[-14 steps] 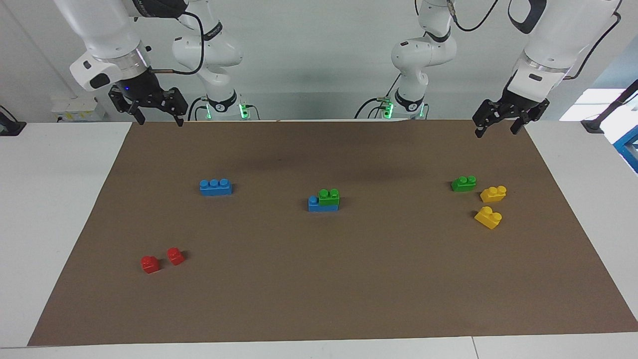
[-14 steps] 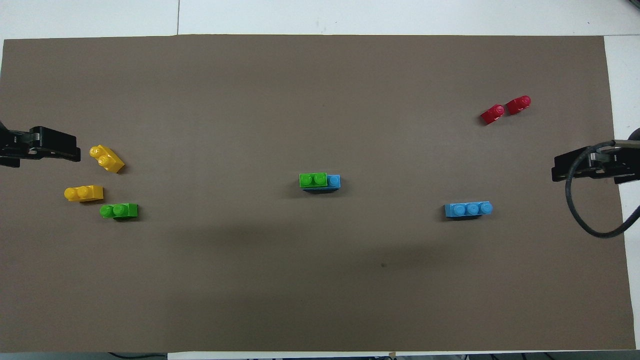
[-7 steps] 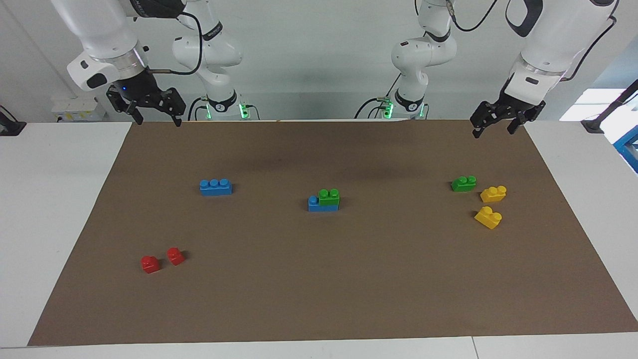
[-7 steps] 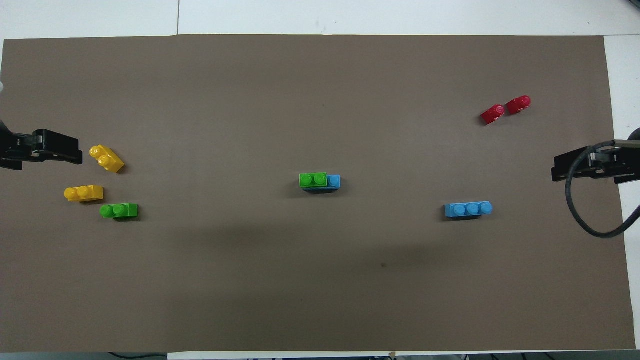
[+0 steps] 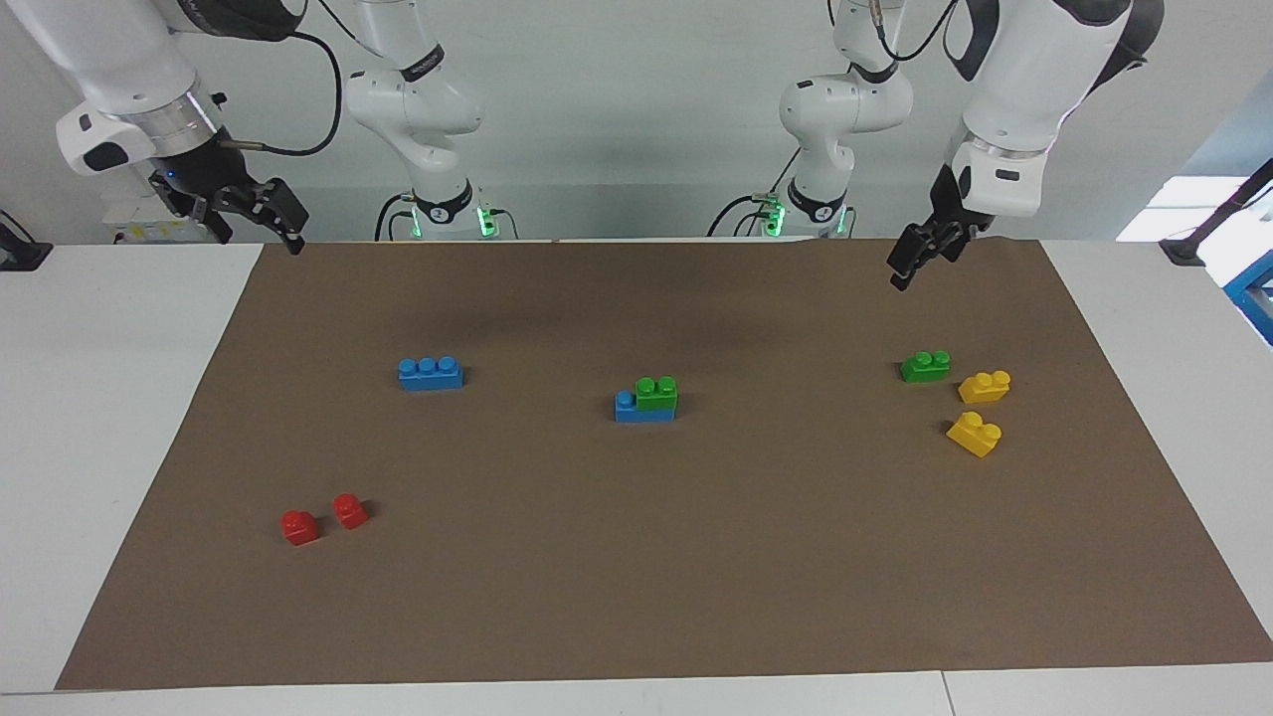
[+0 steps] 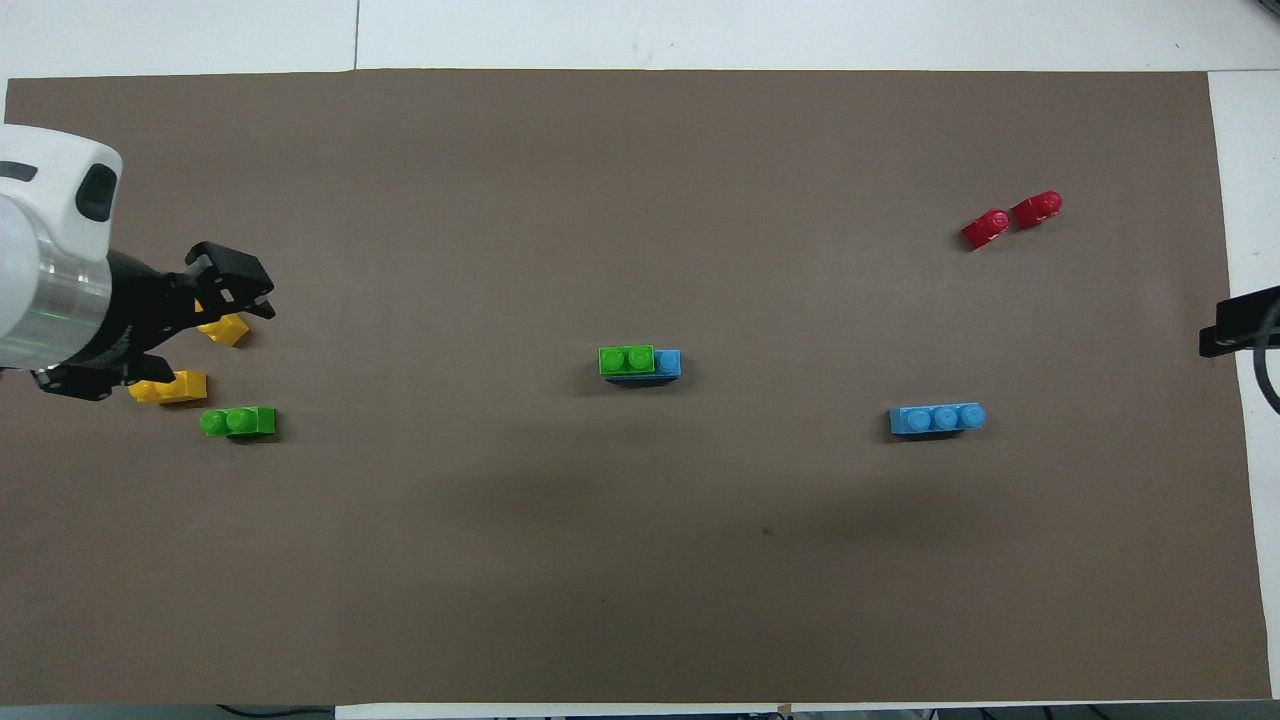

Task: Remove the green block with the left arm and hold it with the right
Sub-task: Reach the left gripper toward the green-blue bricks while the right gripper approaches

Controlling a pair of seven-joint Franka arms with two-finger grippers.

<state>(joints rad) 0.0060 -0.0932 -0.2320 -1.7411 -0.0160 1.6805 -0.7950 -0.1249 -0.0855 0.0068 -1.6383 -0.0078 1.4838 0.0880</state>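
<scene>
Green block (image 5: pixel 656 392) stacked on blue brick (image 5: pixel 642 409) mid-worktop, left gripper (image 5: pixel 910 261) and right gripper (image 5: pixel 254 214) raised, fingers released, empty.

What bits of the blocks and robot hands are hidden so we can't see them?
- Overhead view: the left gripper and its arm cover parts of both yellow blocks.
- Overhead view: the right gripper is cut off by the picture's edge; only a black tip shows.
- Both views: the green block covers most of the top of the blue block under it.
</scene>
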